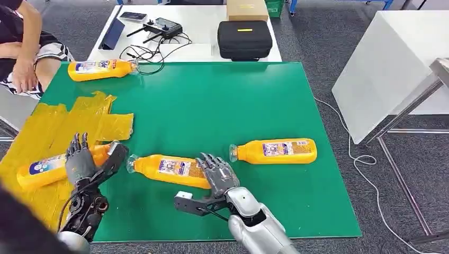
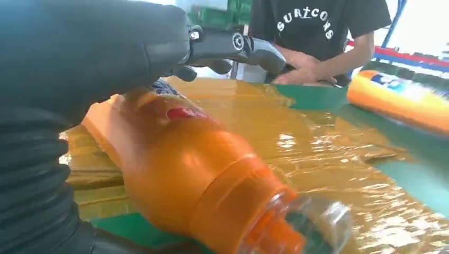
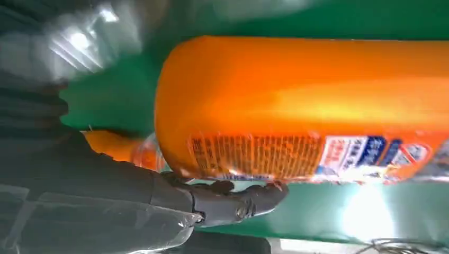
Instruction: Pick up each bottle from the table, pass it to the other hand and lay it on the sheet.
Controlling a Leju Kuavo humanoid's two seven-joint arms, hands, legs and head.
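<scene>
Bottles down on green mat and yellow sheet, both hands at one each

Green rectangular table mat (image 1: pixel 212 106) takes up most of my head view, with the crinkled yellow plastic sheet (image 1: pixel 47 132) spread over its left side. Beyond it I see a white table (image 1: pixel 206 21) carrying a black zipped case (image 1: pixel 244 39), and a seated person (image 1: pixel 24 47) at the far left corner.

I count four orange plastic bottles with clear caps, all lying flat. One lies at the mat's far left edge (image 1: pixel 100 69), one right of centre (image 1: pixel 275 151), well apart from each other. The near-centre bottle (image 1: pixel 169 169) lies on the bare mat; my right hand (image 1: pixel 218 174) rests over its base end, fingers draped on it, though I cannot tell whether they grip it. The fourth bottle (image 1: pixel 47 168) lies on the sheet, and my left hand (image 1: pixel 82 161) is open beside it, fingers extended, not closed on its body.
</scene>
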